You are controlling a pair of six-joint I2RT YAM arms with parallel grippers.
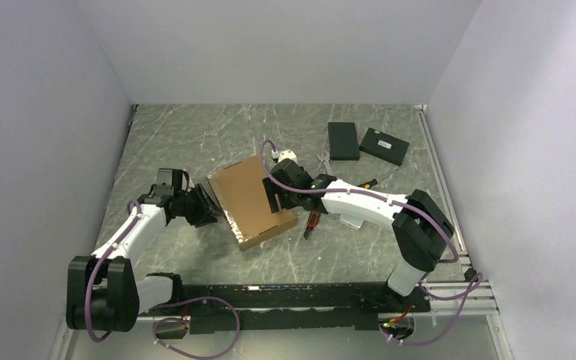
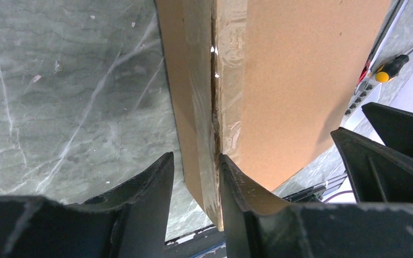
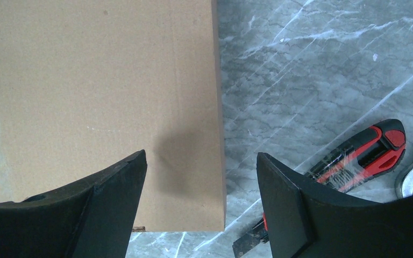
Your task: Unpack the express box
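While both arms reach toward the middle of the table, the express box lies flat on the marble surface near the centre, turned at an angle to the table edges, with its flap lid down. In the left wrist view, a seam covered with glossy clear tape runs along the box's edge. The left gripper is at the box's 9 o'clock side. Its fingers stand on either side of the taped cardboard edge with only a narrow gap between them. One finger is against the cardboard, but it cannot be told whether the jaws actually clamp it. The right gripper hangs over the box's 3 o'clock edge. Its fingers are spread wide, one above the cardboard and the other above bare marble, and nothing is held between them. A red and black utility knife lies on the table just beside the box at 4 o'clock. A screwdriver with a yellow and black handle lies farther out, at about 3 o'clock. Two small black boxes sit side by side at 2 o'clock, well apart from the express box and near the far right of the table.
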